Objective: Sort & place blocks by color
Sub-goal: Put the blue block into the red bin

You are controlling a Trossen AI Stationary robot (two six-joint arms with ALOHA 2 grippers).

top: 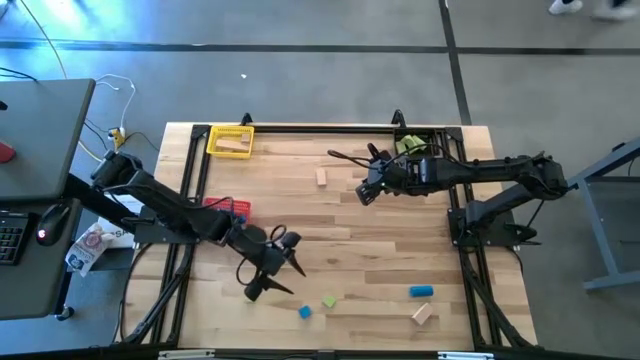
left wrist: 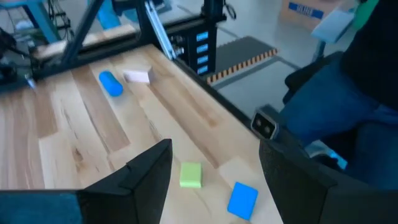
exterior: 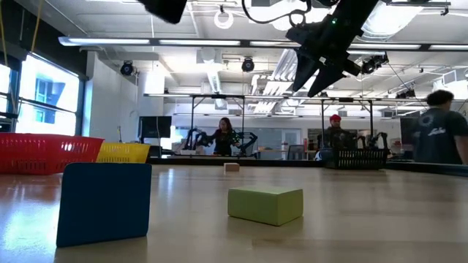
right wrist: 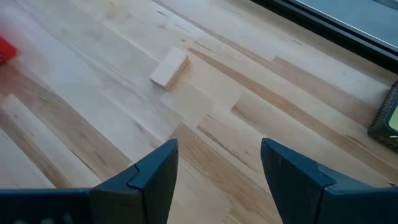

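Left gripper [top: 272, 275] lower centre-left of high view, fingers apart, nothing between; small blue wooden cube [top: 305, 312] and light green wooden cube [top: 329, 301] just right of it; tan wooden bar [top: 322, 177] upper centre; right gripper [top: 367, 190] beside it, fingers apart, empty; blue cylinder block [top: 421, 291], tan block [top: 422, 314] lower right.

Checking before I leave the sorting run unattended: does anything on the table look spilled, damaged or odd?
Nothing stands out. Loose blocks lie flat on the table: blue block, green block, blue bar, two tan blocks. Nothing looks broken.
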